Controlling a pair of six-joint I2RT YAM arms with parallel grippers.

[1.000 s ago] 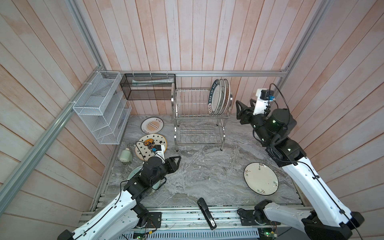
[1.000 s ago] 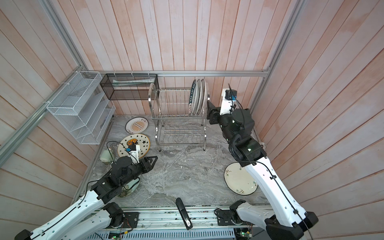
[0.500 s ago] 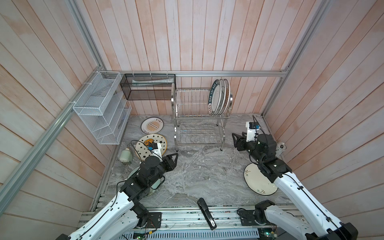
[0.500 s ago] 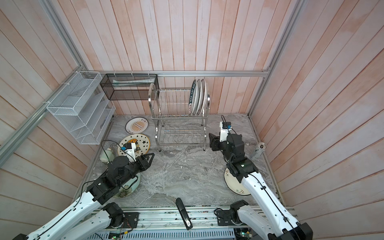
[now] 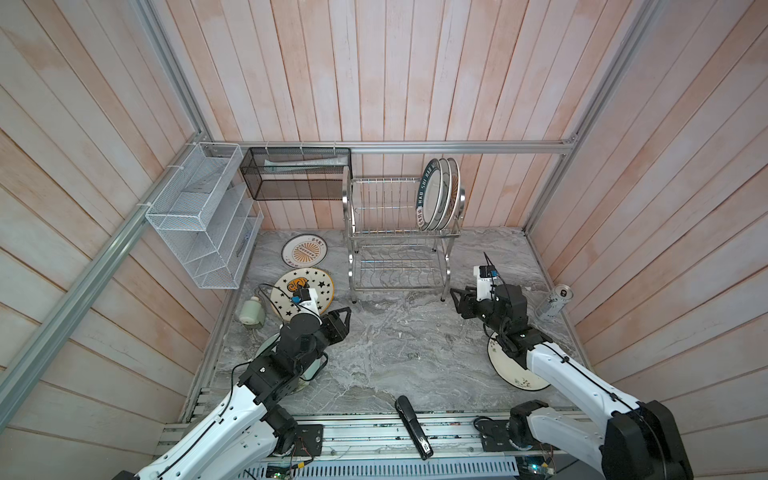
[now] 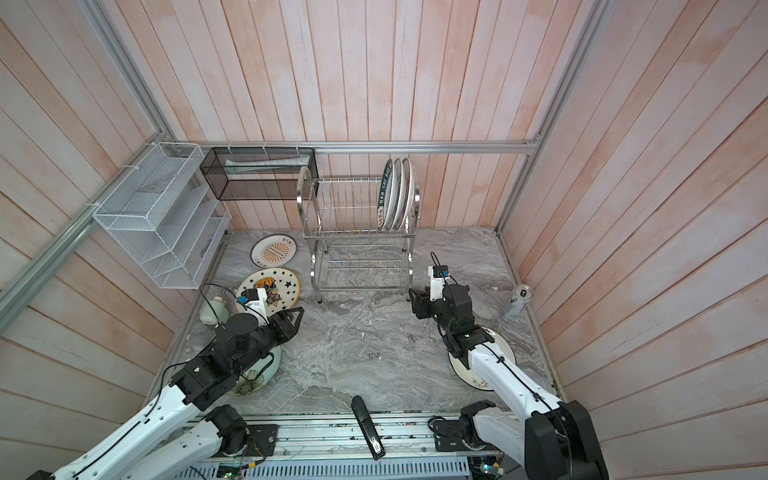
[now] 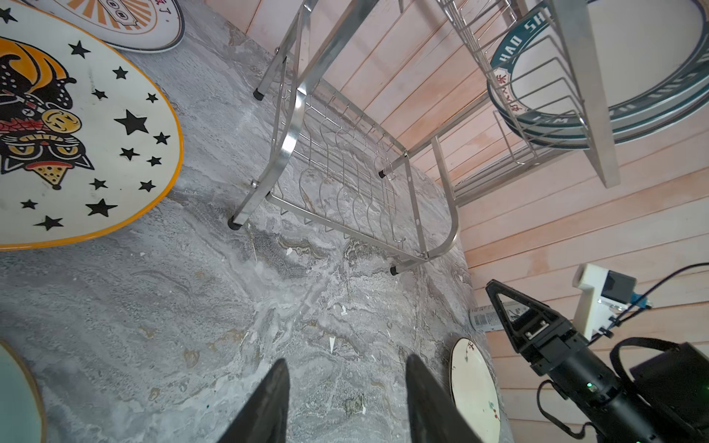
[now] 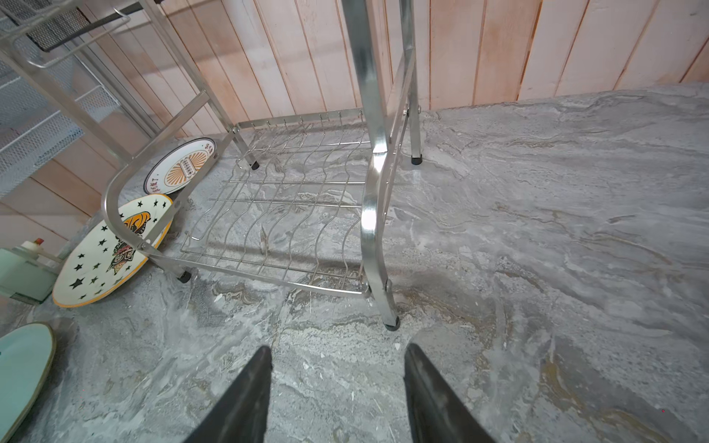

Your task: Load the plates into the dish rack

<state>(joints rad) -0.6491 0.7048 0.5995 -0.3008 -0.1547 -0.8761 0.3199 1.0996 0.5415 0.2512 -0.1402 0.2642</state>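
Note:
The dish rack [image 5: 401, 232] [image 6: 357, 237] stands at the back wall with three plates [image 5: 438, 195] upright at the right end of its top tier. A sunburst plate [image 5: 304, 250] and a star plate [image 5: 322, 284] [image 7: 96, 145] lie flat to its left. A pale green plate [image 6: 257, 378] lies under my left arm, and a flowered plate [image 5: 509, 370] under my right arm. My left gripper [image 5: 340, 322] [image 7: 347, 364] hovers open and empty over bare floor. My right gripper [image 5: 455, 301] [image 8: 337, 351] is open and empty, low beside the rack's front right leg.
A white mesh organizer [image 5: 199, 224] and a black mesh basket [image 5: 297, 178] hang on the left and back walls. A pale bottle [image 5: 250, 311] stands by the left wall, a can [image 5: 555, 301] by the right wall. A black tool [image 5: 411, 426] lies at the front edge.
My right arm has dropped from beside the rack's top tier down to hover above the floor near the rack's front right leg, and its jaws have narrowed a little. The left arm has barely shifted.

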